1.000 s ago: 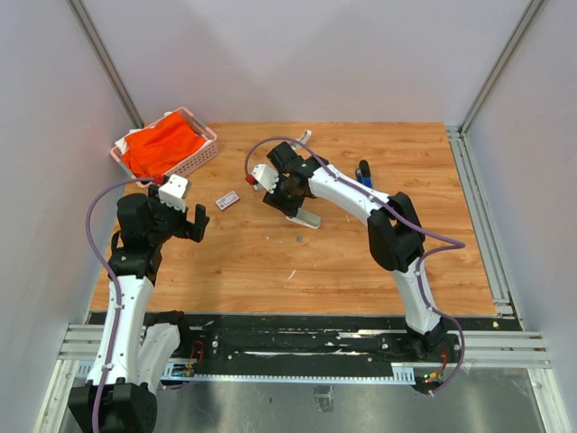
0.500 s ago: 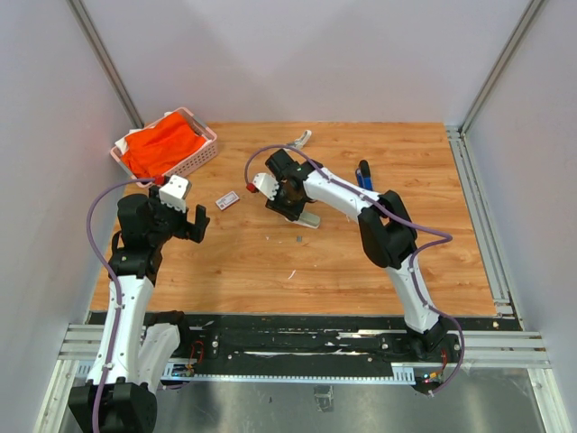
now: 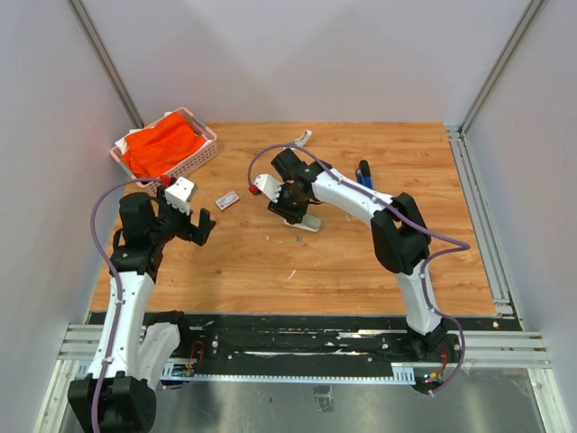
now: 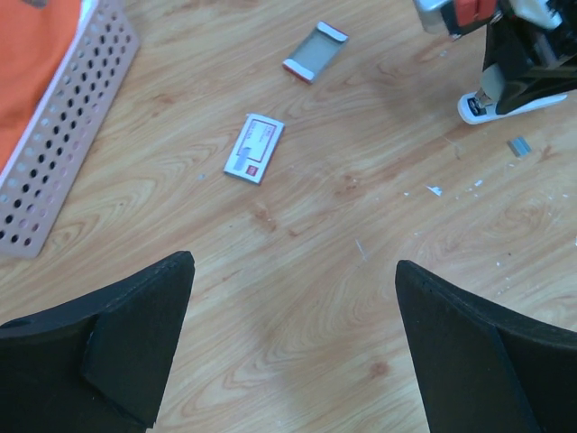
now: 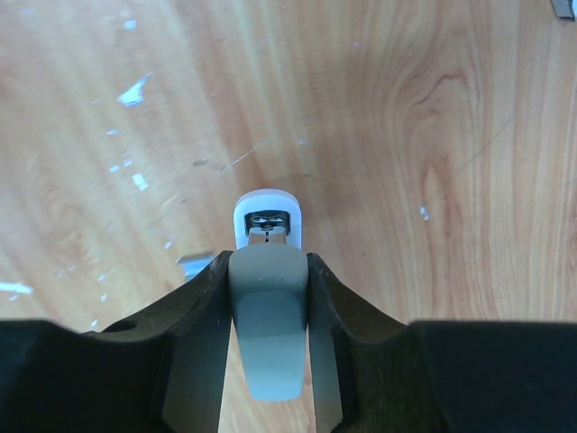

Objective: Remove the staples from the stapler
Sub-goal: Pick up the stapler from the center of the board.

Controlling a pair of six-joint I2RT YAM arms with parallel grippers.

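Progress looks partial: a short strip of staples [image 4: 518, 145] lies loose on the surface [image 3: 361, 262], just beside the stapler [image 5: 268, 316] at about its 6 o'clock, near the centre. Whether more sit inside I cannot tell. The right end effector [image 5: 267, 271] is clamped on the stapler's grey top arm. The left end effector [image 4: 293, 271] hangs at 9 o'clock, spread wide and holding nothing. A small white box [image 4: 254, 148], a basket [image 3: 194, 164] at 10 o'clock and a blue-and-black item [image 3: 363, 171] at 2 o'clock lie clear of the work.
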